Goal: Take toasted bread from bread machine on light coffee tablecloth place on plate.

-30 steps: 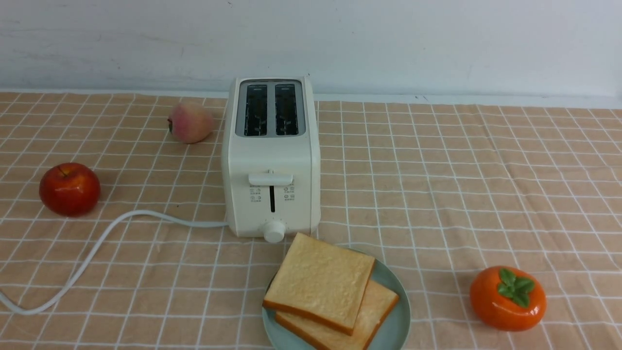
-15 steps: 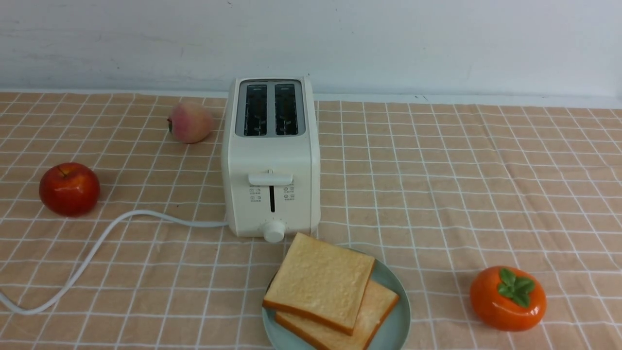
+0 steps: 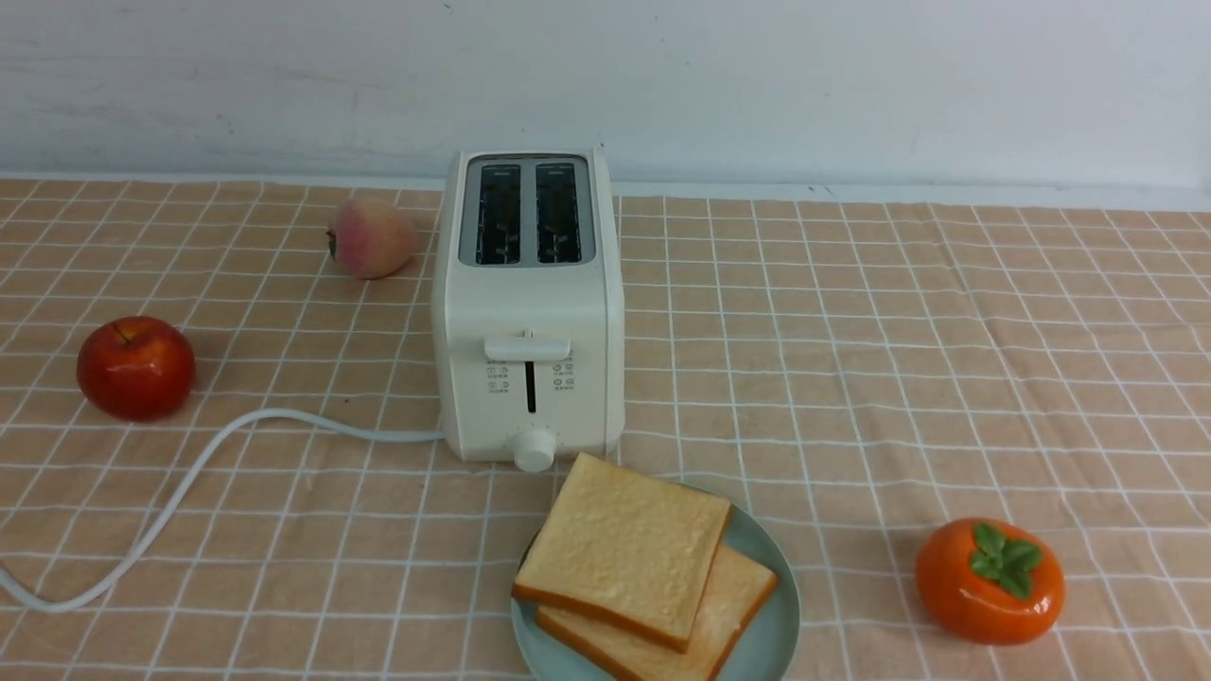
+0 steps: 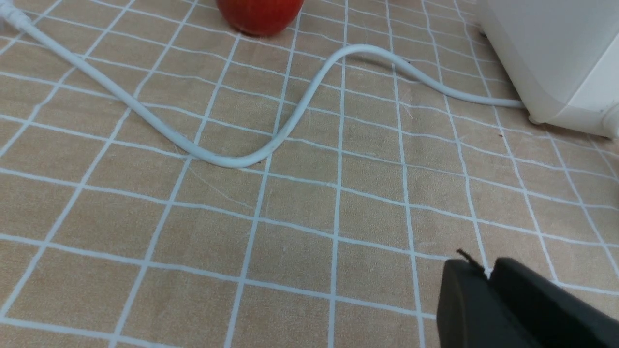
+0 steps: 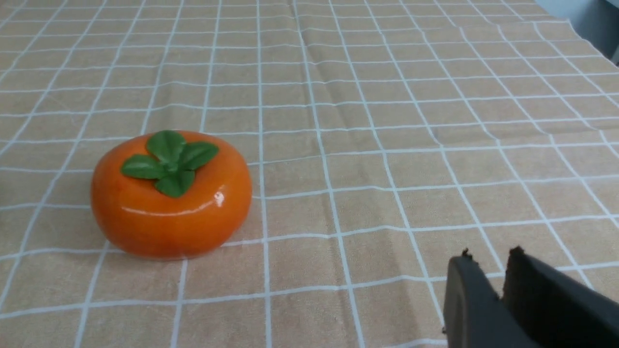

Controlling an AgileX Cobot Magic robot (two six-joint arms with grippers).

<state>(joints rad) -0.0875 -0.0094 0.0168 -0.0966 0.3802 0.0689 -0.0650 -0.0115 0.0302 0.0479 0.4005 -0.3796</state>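
The cream-white bread machine (image 3: 527,312) stands mid-table on the light coffee tablecloth (image 3: 851,378) with both slots empty; its corner (image 4: 546,53) shows in the left wrist view. Two slices of toasted bread lie stacked on the pale blue-green plate (image 3: 771,624) in front of it, the upper slice (image 3: 624,544) partly covering the lower one (image 3: 733,596). Neither arm shows in the front view. My left gripper (image 4: 488,273) hovers over bare cloth near the cord, jaws together and empty. My right gripper (image 5: 491,256) hovers over bare cloth beside the persimmon, with a narrow gap and nothing in it.
The white cord (image 3: 189,473) curves from the bread machine to the left edge. A red apple (image 3: 135,367) sits at the left and a peach (image 3: 371,236) behind it by the bread machine. An orange persimmon (image 3: 989,579) sits at the front right. A pale wall backs the table.
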